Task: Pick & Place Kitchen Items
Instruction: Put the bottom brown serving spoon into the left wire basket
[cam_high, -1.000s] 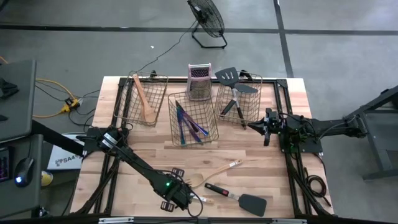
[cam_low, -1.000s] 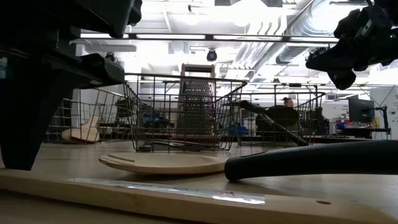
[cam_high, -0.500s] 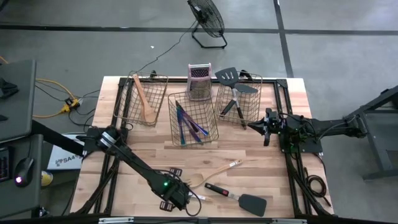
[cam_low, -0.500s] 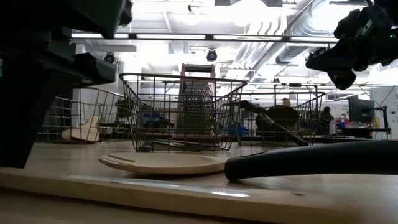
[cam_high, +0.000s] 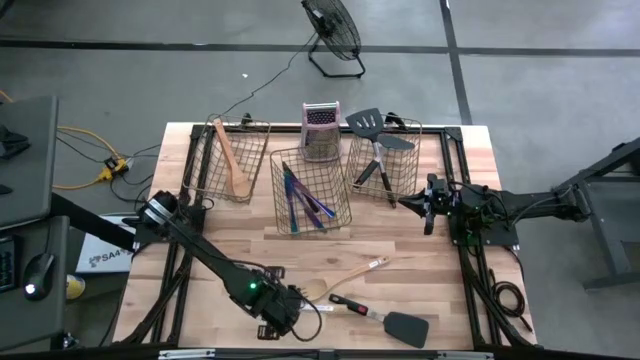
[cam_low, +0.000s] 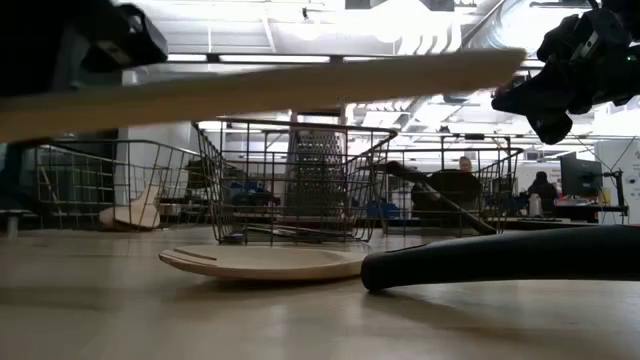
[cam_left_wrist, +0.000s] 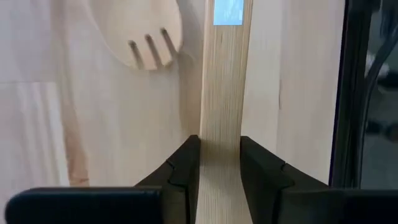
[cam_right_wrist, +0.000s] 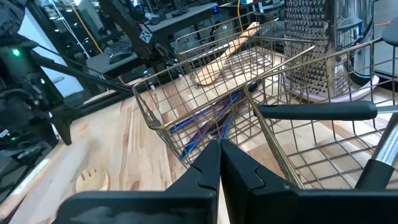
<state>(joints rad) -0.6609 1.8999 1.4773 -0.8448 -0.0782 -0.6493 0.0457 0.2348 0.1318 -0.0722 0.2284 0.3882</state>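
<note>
My left gripper (cam_high: 275, 318) hangs over the table's near edge, shut on a flat pale wooden utensil (cam_low: 300, 85) with a blue label (cam_left_wrist: 227, 11) near its free end. A wooden slotted spoon (cam_high: 322, 290) and a black spatula with a red-black handle (cam_high: 385, 318) lie flat on the table just to its right. My right gripper (cam_high: 410, 204) waits shut in the air at the table's right side, beside the right basket (cam_high: 385, 160). My left gripper pinches the wooden utensil by its two long edges (cam_left_wrist: 219, 146) between its two fingers (cam_left_wrist: 186, 158). The fingers come from above, pointing steeply down, and lie across it. The utensil is lifted clear of the table, nearly level, its labelled end sticking out ahead.
Three wire baskets stand at the back: the left one (cam_high: 235, 160) with a wooden spoon, the middle one (cam_high: 310, 190) with purple-blue cutlery, the right one with black spatulas. A metal box grater (cam_high: 320, 130) stands behind the middle basket. Bare tabletop (cam_high: 420, 270) lies between baskets and near edge.
My left gripper has gone up from the table's near edge and has rolled a little, still shut on the wooden utensil. The utensil lay along the tabletop; now it hangs lifted clear, high above the slotted spoon.
</note>
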